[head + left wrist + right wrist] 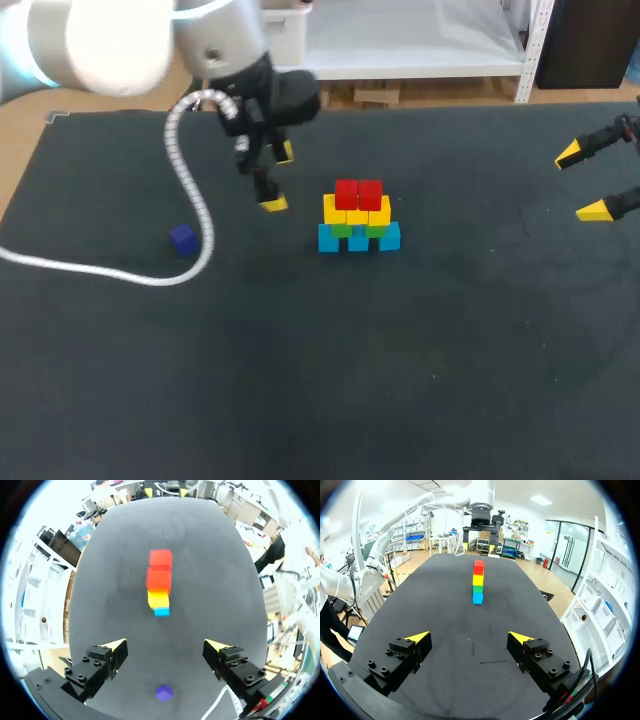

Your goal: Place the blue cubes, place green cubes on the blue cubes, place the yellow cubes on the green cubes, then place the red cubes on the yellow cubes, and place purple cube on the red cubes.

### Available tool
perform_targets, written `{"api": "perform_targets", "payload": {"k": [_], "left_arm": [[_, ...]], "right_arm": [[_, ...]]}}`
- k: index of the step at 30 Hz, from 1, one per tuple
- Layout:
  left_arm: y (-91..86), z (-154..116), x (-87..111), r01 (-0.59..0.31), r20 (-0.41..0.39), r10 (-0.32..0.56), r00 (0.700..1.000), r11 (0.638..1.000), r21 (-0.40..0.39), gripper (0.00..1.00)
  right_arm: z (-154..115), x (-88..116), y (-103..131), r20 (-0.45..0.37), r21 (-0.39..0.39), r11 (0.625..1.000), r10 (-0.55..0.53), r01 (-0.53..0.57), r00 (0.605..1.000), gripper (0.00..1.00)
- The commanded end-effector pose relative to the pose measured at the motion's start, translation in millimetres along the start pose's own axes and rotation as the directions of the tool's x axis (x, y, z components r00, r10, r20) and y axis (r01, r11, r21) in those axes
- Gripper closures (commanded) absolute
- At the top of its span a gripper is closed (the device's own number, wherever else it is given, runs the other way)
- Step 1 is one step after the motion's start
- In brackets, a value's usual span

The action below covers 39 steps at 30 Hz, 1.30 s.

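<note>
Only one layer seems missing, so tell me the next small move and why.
Probably move the left pincer, open and empty, over the purple cube and lower it around the cube. The red cubes already sit on the yellow cubes, and the purple cube lies alone on the table on that arm's side, the only piece left.

A robotics lab, I'd say: my left arm [90, 40] and right gripper [580, 183] hang over a dark work table [300, 380].
</note>
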<state>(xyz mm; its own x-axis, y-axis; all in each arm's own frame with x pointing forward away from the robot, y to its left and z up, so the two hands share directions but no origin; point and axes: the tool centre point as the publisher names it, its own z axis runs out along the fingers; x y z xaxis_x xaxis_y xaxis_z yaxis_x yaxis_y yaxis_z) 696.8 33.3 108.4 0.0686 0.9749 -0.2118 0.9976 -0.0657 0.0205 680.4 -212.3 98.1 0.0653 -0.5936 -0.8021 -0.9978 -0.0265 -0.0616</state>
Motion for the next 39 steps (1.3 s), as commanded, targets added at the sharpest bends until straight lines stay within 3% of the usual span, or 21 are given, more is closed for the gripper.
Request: {"api": "perform_targets", "payload": {"k": [1, 2, 3, 4, 9, 11, 16, 20, 22, 31, 39], "left_arm": [[-20.1, 2, 45.0, -0.103, 0.052, 0.104, 0.993, 0.994, -0.023, 0.0], [-22.7, 4, 52.7, -0.157, 0.026, 0.157, 0.987, 0.988, -0.009, 0.0], [-24.2, 4, 60.1, -0.157, -0.016, 0.157, 0.988, 0.988, -0.013, 0.0], [-25.3, 5, 68.0, -0.199, 0.006, 0.199, 0.98, 0.98, -0.001, 0.0], [-25.9, 0, 100.1, -0.339, -0.063, 0.34, 0.938, 0.94, 0.026, 0.0], [-25.4, -2, 109.6, -0.43, -0.054, 0.43, 0.901, 0.903, 0.02, 0.0], [-22.3, 6, 128.6, -0.582, -0.078, 0.588, 0.805, 0.809, 0.088, 0.0], [-17.8, 15, 139.5, -0.652, -0.092, 0.665, 0.741, 0.746, 0.134, 0.0], [-14.8, 19, 142.7, -0.671, -0.086, 0.685, 0.724, 0.728, 0.141, 0.0], [-2.2, 39, 154.7, -0.682, -0.092, 0.701, 0.707, 0.711, 0.172, 0.0], [2.9, 50, 159.7, -0.655, -0.083, 0.672, 0.736, 0.737, 0.17, 0.0]], "right_arm": [[0, 0, 0, 0.001, 0.0, 1.0, -0.001, 0.001, 1.0, 0.0], [0, 0, 0, 0.001, 0.0, 1.0, -0.001, 0.001, 1.0, 0.0], [0, 0, 0, 0.001, 0.0, 1.0, -0.001, 0.001, 1.0, 0.0], [0, 0, 0, 0.001, 0.0, 1.0, -0.001, 0.001, 1.0, 0.0], [0, 0, 0, 0.001, 0.0, 1.0, -0.001, 0.001, 1.0, 0.0], [0, 0, 0, 0.001, 0.0, 1.0, -0.001, 0.001, 1.0, 0.0], [0, 0, 0, 0.001, 0.0, 1.0, -0.001, 0.001, 1.0, 0.0], [0, 0, 0, 0.001, 0.0, 1.0, -0.001, 0.001, 1.0, 0.0], [0, 0, 0, 0.001, 0.0, 1.0, -0.001, 0.001, 1.0, 0.0], [0, 0, 0, 0.001, 0.0, 1.0, -0.001, 0.001, 1.0, 0.0], [0, 0, 0, 0.001, 0.0, 1.0, -0.001, 0.001, 1.0, 0.0]]}}
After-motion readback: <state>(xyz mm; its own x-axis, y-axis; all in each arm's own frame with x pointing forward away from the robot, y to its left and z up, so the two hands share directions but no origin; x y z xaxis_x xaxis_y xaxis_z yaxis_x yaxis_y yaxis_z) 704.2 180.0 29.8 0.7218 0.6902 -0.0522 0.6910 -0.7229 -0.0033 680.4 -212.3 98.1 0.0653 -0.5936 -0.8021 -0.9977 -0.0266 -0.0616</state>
